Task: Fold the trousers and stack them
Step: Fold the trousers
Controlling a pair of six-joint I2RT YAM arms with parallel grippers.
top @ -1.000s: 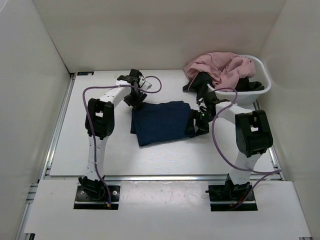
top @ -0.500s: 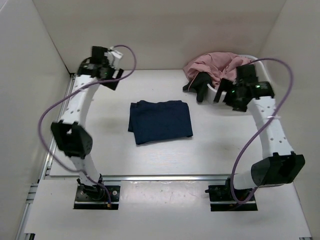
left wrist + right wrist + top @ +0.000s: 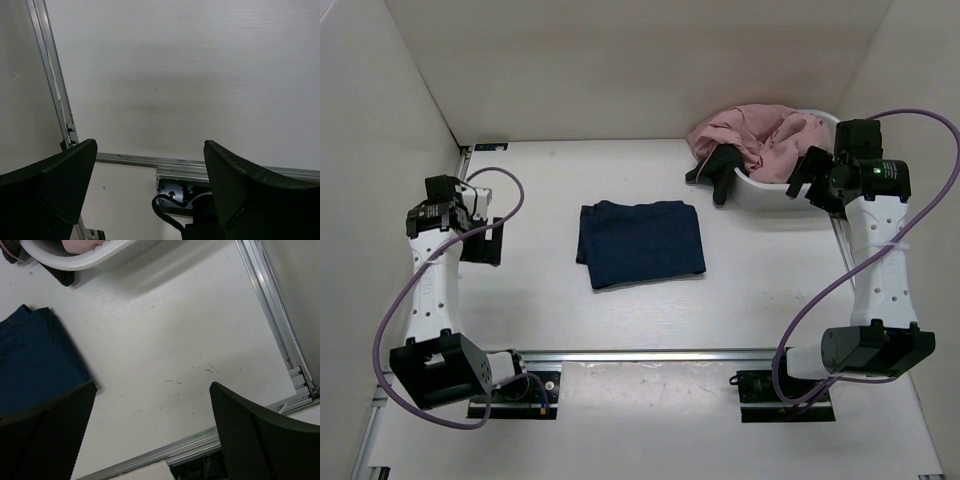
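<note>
navy trousers (image 3: 642,243), folded flat, mid-table

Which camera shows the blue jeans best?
The top view: the whole folded jeans lie flat in the middle of the table. The right wrist view catches only one part at its left edge. The left wrist view shows none of them.

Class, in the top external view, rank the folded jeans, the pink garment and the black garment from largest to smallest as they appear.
1. folded jeans, the broadest patch.
2. pink garment, close behind; it is bunched in the tub, so the gap is unsure.
3. black garment, clearly smallest.
</note>
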